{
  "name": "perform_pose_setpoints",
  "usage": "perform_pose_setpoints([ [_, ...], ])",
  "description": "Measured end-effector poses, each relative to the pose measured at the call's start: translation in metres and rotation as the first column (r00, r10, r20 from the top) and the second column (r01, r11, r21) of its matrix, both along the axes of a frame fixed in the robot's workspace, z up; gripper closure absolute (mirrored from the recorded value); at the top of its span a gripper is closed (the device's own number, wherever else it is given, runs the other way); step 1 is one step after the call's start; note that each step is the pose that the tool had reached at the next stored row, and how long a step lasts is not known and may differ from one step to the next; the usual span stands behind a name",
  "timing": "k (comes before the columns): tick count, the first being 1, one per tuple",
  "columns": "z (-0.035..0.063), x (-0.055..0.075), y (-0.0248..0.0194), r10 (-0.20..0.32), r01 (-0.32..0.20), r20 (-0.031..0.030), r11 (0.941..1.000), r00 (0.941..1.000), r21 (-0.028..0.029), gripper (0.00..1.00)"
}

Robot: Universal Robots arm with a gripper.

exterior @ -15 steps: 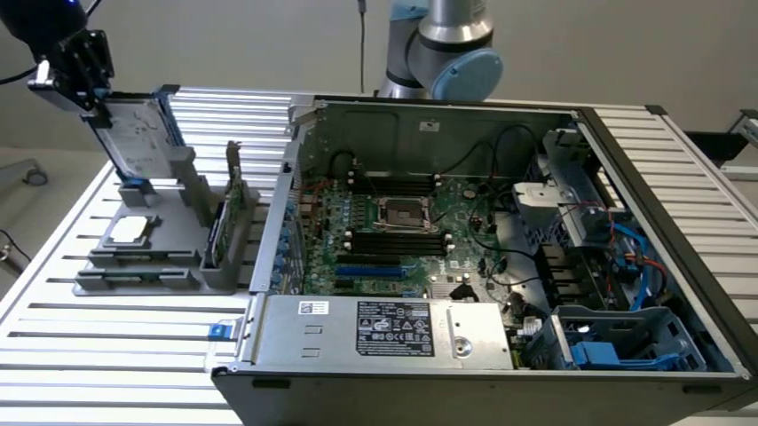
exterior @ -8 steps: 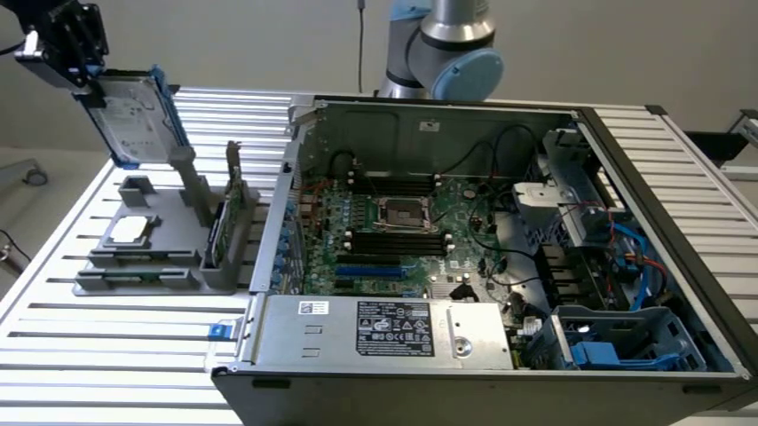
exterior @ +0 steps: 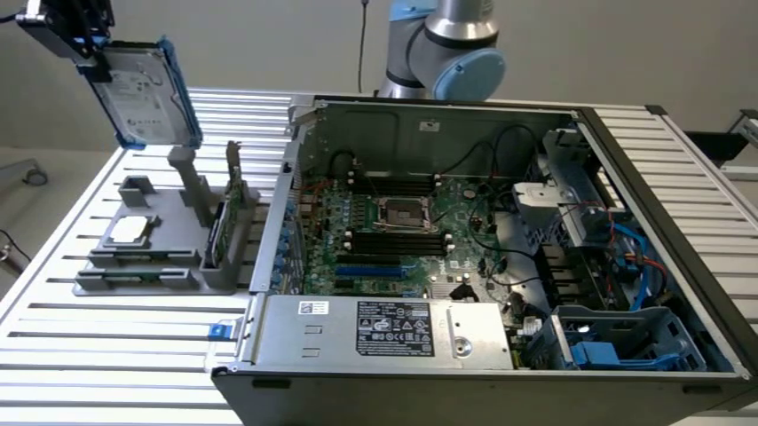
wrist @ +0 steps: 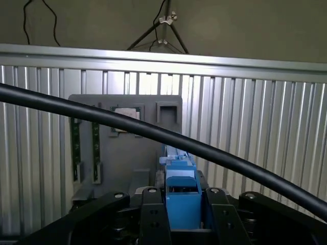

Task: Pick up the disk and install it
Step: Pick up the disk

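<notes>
The disk (exterior: 142, 93), a silver-grey drive with a white label in a bright blue carrier, hangs in the air at the exterior view's upper left, tilted, above the grey holder (exterior: 154, 248). My gripper (exterior: 74, 35) is shut on its upper end. In the wrist view the blue carrier of the disk (wrist: 181, 196) sits clamped between the two black fingers (wrist: 153, 217) of my gripper (wrist: 182, 217), with the holder (wrist: 122, 153) just beyond it.
An open computer case (exterior: 663, 186) with its motherboard fills the exterior view's right; a blue drive cage (exterior: 627, 342) sits at its near right corner. The holder carries a square silver chip (exterior: 128, 229) and a thin card on edge (exterior: 237, 191). A black cable (wrist: 153, 133) crosses the wrist view.
</notes>
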State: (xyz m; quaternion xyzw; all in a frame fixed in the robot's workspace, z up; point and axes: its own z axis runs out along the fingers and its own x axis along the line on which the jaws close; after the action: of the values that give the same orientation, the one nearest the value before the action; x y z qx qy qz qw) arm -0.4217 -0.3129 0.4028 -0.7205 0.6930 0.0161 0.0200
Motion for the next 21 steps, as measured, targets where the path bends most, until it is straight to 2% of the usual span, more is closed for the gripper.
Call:
perform_pose_setpoints([
  [21, 0.0955, 0.093, -0.0040, 0.004, -0.004, -0.0111, 0.9998, 0.9999, 0.0176, 0.67],
])
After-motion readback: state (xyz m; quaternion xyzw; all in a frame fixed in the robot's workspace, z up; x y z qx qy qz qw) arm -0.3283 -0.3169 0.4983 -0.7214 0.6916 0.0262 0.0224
